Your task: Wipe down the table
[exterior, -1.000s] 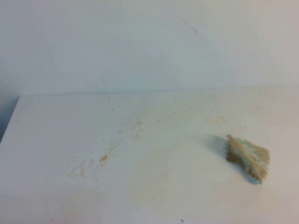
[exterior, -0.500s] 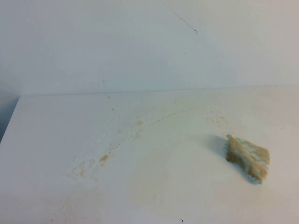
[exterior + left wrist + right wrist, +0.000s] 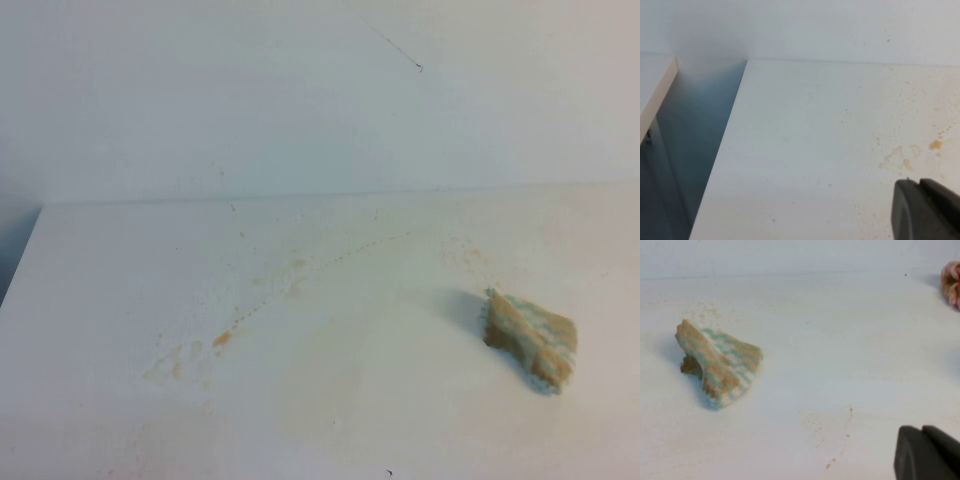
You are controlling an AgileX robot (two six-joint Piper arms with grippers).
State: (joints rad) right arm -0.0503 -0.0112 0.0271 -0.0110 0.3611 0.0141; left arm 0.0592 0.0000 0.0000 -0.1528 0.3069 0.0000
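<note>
Rag (image 3: 531, 338) near tabletop's (image 3: 400, 430) right edge, closest to right end effector (image 3: 927, 452): closed, empty. Left end effector (image 3: 927, 210) by left-side stains (image 3: 222, 339), closed, empty.

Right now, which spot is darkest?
The orange blot left of middle, darker than the faint speckles. Left tool hangs near it; right tool near the cloth.

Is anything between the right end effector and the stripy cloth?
Yes. Small brown stains on the white table lie between the right end effector and the crumpled orange-and-green striped cloth. The left end effector hovers near the brown stains.
</note>
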